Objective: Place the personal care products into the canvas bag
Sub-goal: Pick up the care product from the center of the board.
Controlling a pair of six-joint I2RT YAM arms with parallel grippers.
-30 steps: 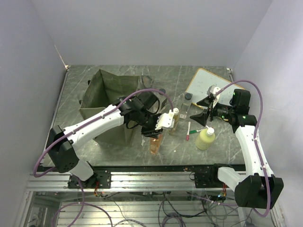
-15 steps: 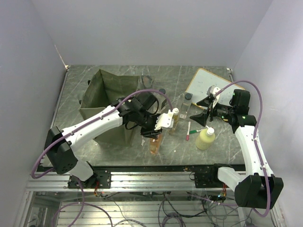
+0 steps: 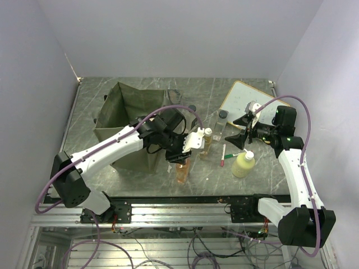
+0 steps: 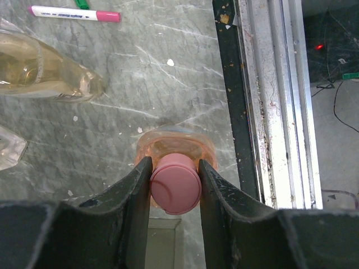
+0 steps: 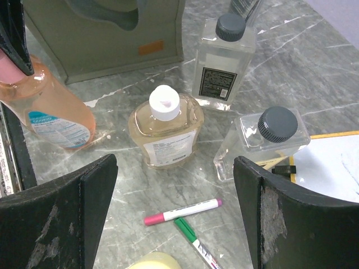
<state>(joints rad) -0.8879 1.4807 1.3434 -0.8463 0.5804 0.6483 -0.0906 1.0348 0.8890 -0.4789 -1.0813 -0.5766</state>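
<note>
Nearest the front rail [image 4: 255, 112] of the table [image 3: 280, 168], the orange bottle [image 3: 182, 171] stands upright. From the left wrist only its shoulders and pink cap [image 4: 175, 184] show, and the body below is hidden. Its base rests on the table. The left gripper [image 3: 180, 154] is clamped on that cap, one finger pressed to each side. The left arm reaches forward and to the right across the bag's front, with the wrist pointing down.

To the right, the yellow-green bottle [image 3: 243, 165] stands apart from both grippers. The right wrist view cuts off all but its top. A pink marker [image 5: 182, 211] and a green marker [image 5: 193, 242] lie between it and the amber bottle [image 5: 165, 131], which stands upright with a white cap just beyond the orange bottle.

The right gripper [image 3: 238, 129] hangs above the table with its fingers [image 5: 56, 218] spread wide, gripping nothing. The right arm is bent at the elbow and faces left toward the bottles.

Further back stand a squat clear bottle [image 5: 263, 140] and a taller clear bottle [image 5: 224, 56], both dark-capped. In the top view the squat one stands just left of the right gripper.

The canvas bag [image 3: 126, 106] stands at the far left, partly covered by the left arm. The whiteboard [image 3: 247, 96] lies at the far right, its writing too small to read.
</note>
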